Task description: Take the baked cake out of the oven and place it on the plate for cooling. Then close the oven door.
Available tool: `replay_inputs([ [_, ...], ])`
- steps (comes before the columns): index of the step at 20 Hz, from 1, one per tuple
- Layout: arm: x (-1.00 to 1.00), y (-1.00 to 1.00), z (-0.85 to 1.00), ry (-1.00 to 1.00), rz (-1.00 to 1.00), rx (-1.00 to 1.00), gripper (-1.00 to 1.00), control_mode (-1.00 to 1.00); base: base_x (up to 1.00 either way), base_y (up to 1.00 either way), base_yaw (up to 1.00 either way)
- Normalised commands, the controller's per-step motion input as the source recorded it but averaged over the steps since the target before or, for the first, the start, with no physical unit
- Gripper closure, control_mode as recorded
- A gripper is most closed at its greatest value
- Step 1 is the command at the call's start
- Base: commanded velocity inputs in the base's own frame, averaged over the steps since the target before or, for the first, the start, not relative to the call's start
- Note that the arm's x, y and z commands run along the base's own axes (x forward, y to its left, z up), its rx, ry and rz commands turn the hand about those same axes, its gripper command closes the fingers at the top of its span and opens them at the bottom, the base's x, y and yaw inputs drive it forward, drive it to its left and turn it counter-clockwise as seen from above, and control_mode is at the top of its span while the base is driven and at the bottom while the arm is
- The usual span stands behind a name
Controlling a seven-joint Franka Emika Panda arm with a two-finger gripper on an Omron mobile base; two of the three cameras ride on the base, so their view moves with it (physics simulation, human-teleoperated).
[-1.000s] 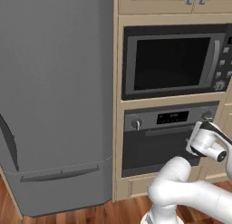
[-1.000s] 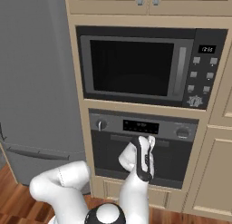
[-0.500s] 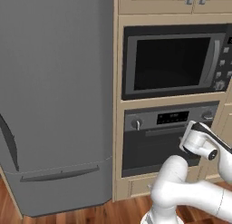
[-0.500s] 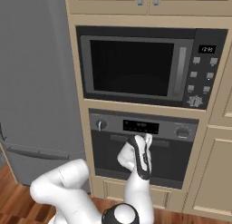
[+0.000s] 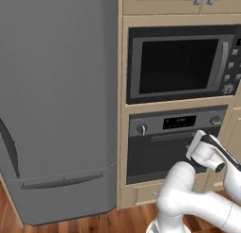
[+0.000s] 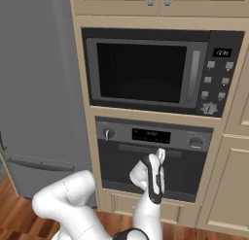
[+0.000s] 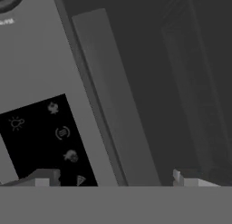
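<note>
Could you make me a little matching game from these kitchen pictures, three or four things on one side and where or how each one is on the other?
Things:
1. microwave
2. oven door
3. fridge
4. pincer

Descriptions:
A. tall grey unit left of the wooden cabinet column
B. open, right in front of the bar handle
C. shut, dark glass, below the small display
D. set in the cabinet above the oven

Pairs: 1-D, 2-C, 3-A, 4-B

No readable words or brands. Microwave [image 6: 146, 71]: small clock display top right of its door, digits too blurred. Oven [image 6: 153, 159]: display [image 7: 50, 137] btw the knobs shows pale icons only – sun-like, leaf-like, round, triangle; no legible digits
</note>
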Motion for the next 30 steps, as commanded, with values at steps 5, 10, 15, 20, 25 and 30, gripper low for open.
replay_inputs([
  [5,0.24,0.00,-0.20,-0.03,0.00,0.00,-1.00,-1.00,0.00,0.00,0.00],
  [10,0.30,0.00,-0.07,-0.09,0.00,0.00,-1.00,-1.00,0.00,0.00,0.00],
  [15,0.35,0.04,-0.12,-0.06,0.00,0.00,-1.00,-1.00,0.00,0.00,0.00],
  [20,0.28,0.05,-0.44,0.00,0.00,0.00,-1.00,-1.00,0.00,0.00,0.00],
  [25,0.23,0.00,-0.35,-0.03,0.00,0.00,-1.00,-1.00,0.00,0.00,0.00],
  [30,0.23,0.03,-0.19,-0.11,0.00,0.00,-1.00,-1.00,0.00,0.00,0.00],
])
